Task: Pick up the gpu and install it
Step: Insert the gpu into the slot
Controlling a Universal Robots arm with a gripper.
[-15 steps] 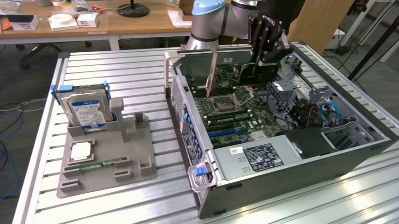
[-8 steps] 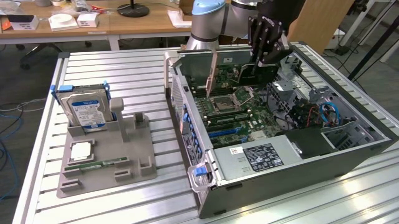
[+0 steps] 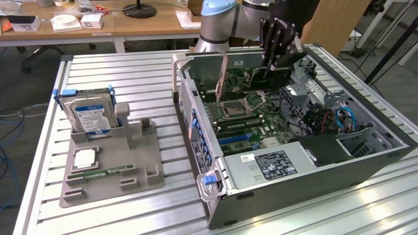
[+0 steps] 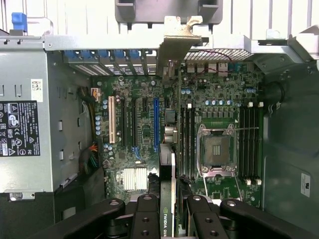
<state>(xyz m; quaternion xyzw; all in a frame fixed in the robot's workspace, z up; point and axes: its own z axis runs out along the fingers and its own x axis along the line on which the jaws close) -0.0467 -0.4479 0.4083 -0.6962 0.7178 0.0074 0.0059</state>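
**GPU held on edge over the open case**

In the exterior view the gripper is seen lowered into the open computer case, with the gpu hung beneath it above the motherboard. Well apart, to the exterior view's left, a hard drive is stood upright in a grey fixture, where a memory stick is laid flat.

Closer detail is given by the wrist view. The gripper is clamped on the gpu, with a finger pressed to each face. The card is presented edge-on. Its long axis is run from the fingers toward the case's slotted rear wall, and the silver bracket is pointed at that wall, near its rim. The card's line is laid between a blue slot and the CPU socket. Whether its lower edge touches the board cannot be told.
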